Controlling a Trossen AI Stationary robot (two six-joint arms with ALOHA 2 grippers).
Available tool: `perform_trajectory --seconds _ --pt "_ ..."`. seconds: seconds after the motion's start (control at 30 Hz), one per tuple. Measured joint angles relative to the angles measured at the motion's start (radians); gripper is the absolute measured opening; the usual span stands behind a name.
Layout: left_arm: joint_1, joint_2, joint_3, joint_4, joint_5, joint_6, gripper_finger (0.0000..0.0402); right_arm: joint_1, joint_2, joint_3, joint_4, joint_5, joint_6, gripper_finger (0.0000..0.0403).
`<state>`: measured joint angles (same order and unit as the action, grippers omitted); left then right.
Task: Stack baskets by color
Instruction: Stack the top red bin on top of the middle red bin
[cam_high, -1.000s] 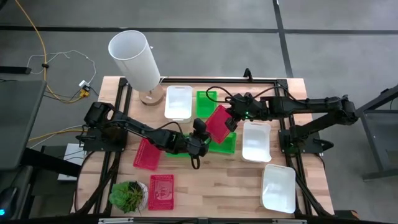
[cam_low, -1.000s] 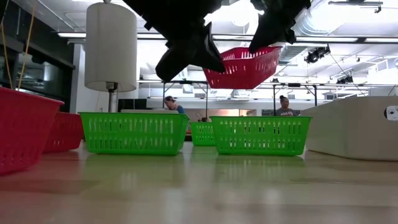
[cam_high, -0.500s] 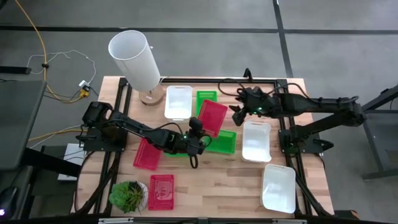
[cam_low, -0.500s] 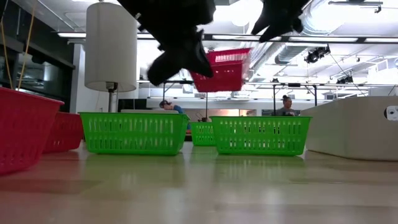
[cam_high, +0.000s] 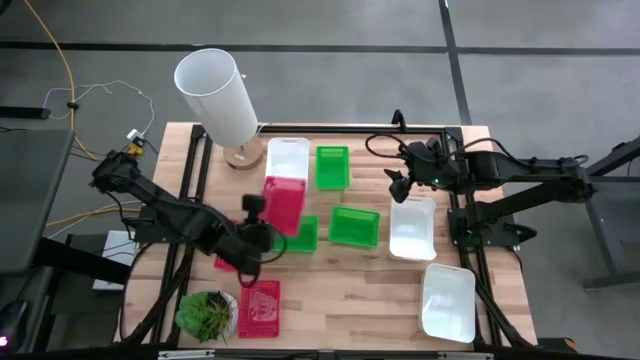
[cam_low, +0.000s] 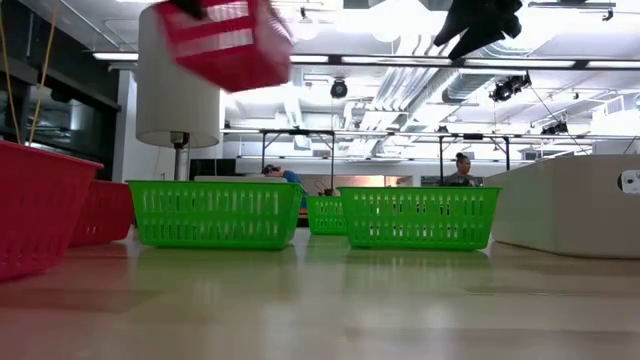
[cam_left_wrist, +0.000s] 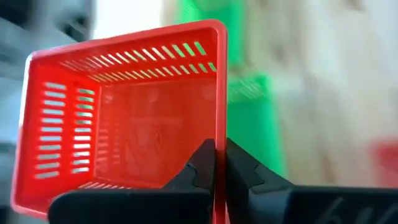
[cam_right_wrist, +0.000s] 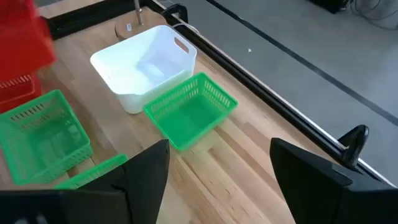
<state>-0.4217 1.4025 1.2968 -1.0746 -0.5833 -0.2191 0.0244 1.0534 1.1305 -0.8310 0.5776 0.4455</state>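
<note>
Handover done: red basket (cam_high: 283, 203) has passed from right tool (cam_high: 396, 184) to left tool (cam_high: 257, 229), now pinched shut on its rim, held up over the bench (cam_high: 340, 290) mid-left. Right tool is spread wide, empty, pulled back near the white basket (cam_high: 412, 226). Next it likely goes onto the red baskets (cam_high: 259, 307) at front-left.

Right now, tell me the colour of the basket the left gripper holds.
Red basket; left wrist view shows it best.

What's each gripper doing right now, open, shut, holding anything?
Left gripper: shut on the red basket's rim, held above the table.
Right gripper: open, empty.
</note>
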Motion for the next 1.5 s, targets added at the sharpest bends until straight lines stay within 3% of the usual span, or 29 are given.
perform_trajectory --seconds 0.1,0.3,0.53,0.67,1.5 --pt "-0.059 -0.001 -0.001 -0.131 0.123 -0.135 0.0000 0.017 0.002 0.000 0.000 0.018 0.002 0.0265" --pt "-0.206 0.061 -0.002 -0.314 0.214 -0.445 0.0000 0.043 0.002 0.000 0.005 0.022 0.007 0.0265" --pt "-0.344 0.135 -0.002 -0.300 0.281 -0.513 0.0000 0.044 0.002 0.000 0.005 0.043 0.010 0.0265" --pt "-0.374 0.146 -0.002 -0.301 0.266 -0.522 0.0000 0.044 0.002 0.000 0.021 0.049 0.010 0.0265" --pt "-0.155 0.142 -0.008 -0.288 0.423 -0.329 0.0000 0.044 0.002 0.000 0.034 0.017 0.025 0.0265"
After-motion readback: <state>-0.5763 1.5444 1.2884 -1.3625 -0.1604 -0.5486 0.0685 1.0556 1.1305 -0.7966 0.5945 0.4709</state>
